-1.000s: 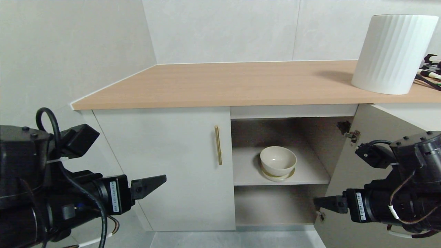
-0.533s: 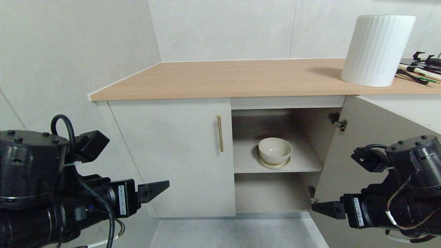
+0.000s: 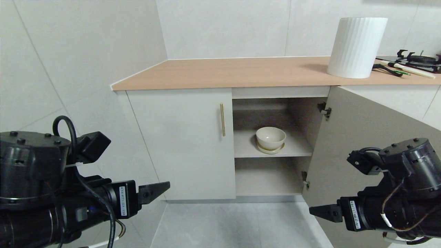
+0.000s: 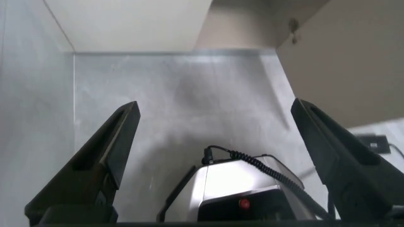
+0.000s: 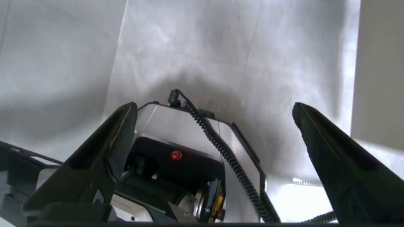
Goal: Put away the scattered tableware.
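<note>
A cream bowl [image 3: 270,137] is seen inside the cabinet, set upright on a small plate [image 3: 270,150] that rests on the upper shelf [image 3: 298,150]. The cabinet's right door [image 3: 358,137] is swung open; the left door [image 3: 182,137], with its slim brass handle [image 3: 222,119], is shut.

The left gripper [image 3: 162,187] is held low and in front of the shut door, well apart from the bowl. Its fingers [image 4: 107,157] are spread wide in the left wrist view, and nothing is held between them. The right gripper [image 3: 315,210] is held low beside the open door, below the shelf level and likewise well apart from the bowl. Its fingers [image 5: 334,157] are spread wide too, with nothing gripped. Grey floor [image 3: 234,224] is seen beneath both.

On the wooden countertop [image 3: 241,72] above the cabinet, a white ribbed container [image 3: 356,47] is stood near the right end, with some utensils [image 3: 403,67] laid just beside it.
</note>
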You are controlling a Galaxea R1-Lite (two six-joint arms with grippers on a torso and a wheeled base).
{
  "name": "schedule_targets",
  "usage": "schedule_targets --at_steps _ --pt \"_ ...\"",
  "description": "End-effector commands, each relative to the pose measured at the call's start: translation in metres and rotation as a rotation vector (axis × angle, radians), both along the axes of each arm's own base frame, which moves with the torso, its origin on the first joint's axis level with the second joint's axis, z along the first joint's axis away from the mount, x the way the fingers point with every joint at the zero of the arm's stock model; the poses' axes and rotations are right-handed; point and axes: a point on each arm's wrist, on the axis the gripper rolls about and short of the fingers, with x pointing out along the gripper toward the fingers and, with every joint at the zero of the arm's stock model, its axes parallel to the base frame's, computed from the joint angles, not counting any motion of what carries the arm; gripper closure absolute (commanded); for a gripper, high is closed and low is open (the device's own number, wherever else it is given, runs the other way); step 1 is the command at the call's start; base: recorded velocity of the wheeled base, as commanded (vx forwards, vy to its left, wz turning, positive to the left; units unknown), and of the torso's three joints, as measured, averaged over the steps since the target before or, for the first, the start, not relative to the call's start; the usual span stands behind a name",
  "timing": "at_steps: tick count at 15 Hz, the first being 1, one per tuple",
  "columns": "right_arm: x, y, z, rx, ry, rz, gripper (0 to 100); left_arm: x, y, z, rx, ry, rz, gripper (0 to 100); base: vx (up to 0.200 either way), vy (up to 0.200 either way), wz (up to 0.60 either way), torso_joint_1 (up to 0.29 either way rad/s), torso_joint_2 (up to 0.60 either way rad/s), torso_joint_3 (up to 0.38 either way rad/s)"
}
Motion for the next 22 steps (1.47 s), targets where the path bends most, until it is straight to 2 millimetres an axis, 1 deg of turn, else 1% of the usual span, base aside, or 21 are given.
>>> schedule_targets --at_steps 1,3,8,10,13,15,16,22 --pt "0.002 0.001 -0.003 -0.007 0.010 0.000 0 0.000 0.000 -0.001 0.004 0.003 0.000 0 -0.200 0.000 0.00 -0.002 0.01 0.002" --pt "0.002 0.001 -0.003 -0.007 0.010 0.000 0 -0.001 0.000 -0.001 0.006 0.002 -0.002 0 -0.200 0.000 0.00 -0.002 0.00 0.002" --pt "0.000 0.000 -0.002 -0.004 0.007 -0.004 0 -0.001 0.000 -0.002 0.011 0.004 -0.002 0 0.000 0.000 0.00 0.000 0.00 0.000" --pt "-0.010 -0.007 0.002 0.005 -0.014 -0.005 0 -0.001 0.001 -0.002 0.011 0.002 -0.001 0 0.000 0.000 0.00 0.000 0.00 0.000" --pt "-0.015 -0.010 0.006 0.016 -0.035 -0.005 0 -0.001 0.001 -0.002 0.012 0.001 0.002 0 0.000 0.000 0.00 0.000 0.00 0.000" --pt "-0.019 -0.013 0.008 0.014 -0.033 -0.006 0 0.000 0.000 -0.002 0.014 0.000 0.002 0 0.000 -0.200 0.00 0.002 0.00 0.002" --pt "-0.025 -0.016 0.011 0.003 -0.019 -0.003 0 -0.001 0.001 -0.001 0.014 -0.001 0.003 0 0.000 -0.200 0.00 -0.007 0.00 0.002" --pt "-0.030 -0.021 0.011 -0.074 0.034 0.023 0 0.000 0.000 -0.002 0.014 0.002 0.004 0 0.000 -0.200 0.00 0.007 0.00 0.003"
